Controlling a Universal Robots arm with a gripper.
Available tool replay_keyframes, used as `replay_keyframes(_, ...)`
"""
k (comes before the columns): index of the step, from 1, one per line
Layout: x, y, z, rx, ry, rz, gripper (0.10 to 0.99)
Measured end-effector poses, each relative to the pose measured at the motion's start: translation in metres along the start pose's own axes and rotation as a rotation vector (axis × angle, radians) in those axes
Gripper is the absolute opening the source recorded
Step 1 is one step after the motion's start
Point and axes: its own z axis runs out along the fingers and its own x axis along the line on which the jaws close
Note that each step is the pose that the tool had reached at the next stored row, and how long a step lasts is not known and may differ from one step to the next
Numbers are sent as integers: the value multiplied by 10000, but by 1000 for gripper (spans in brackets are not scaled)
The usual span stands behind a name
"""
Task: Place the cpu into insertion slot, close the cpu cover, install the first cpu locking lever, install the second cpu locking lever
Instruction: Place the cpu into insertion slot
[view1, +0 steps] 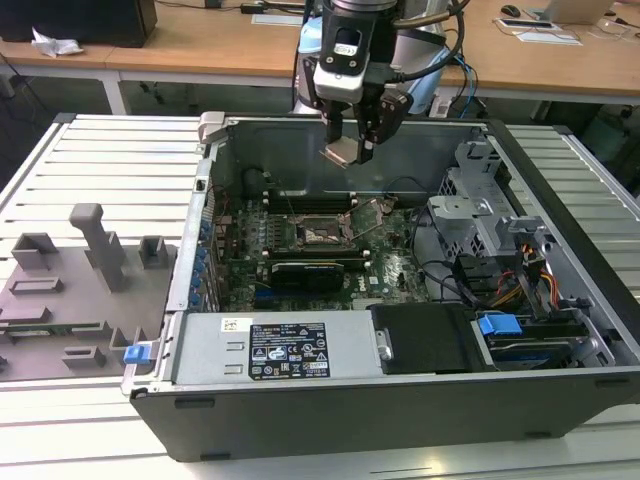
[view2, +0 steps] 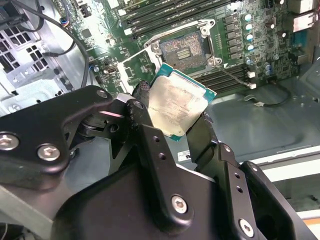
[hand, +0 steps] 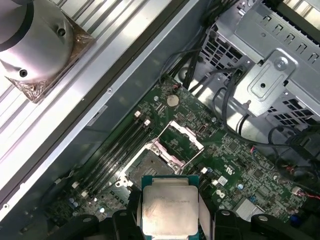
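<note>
My gripper (view1: 350, 148) hangs above the open computer case, shut on the cpu (view1: 338, 153), a small square chip with a silvery top and green edge. In both wrist views the cpu (view2: 180, 102) (hand: 170, 207) sits between the black fingers (view2: 141, 95), tilted and well clear of the board. The insertion slot (view1: 322, 235) (view2: 184, 47) (hand: 146, 167) lies below on the green motherboard, its pin field bare. The cpu cover (hand: 181, 141) stands swung up beside the slot.
Thin locking levers (view1: 375, 215) stick up next to the slot. Long memory slots (hand: 117, 150) flank it, and a black expansion card (view1: 305, 272) lies in front. A metal drive cage (view1: 480, 215) with cables sits at the exterior view's right. The power supply (view1: 270, 350) is at the front, and a grey fixture (view1: 80, 280) is outside the case.
</note>
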Motion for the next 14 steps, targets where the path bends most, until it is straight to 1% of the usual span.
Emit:
replay_keyframes(9, 0, 0, 4, -10, -48, 538, 537)
replay_keyframes(14, 0, -1, 14, -17, -117, 1219, 537)
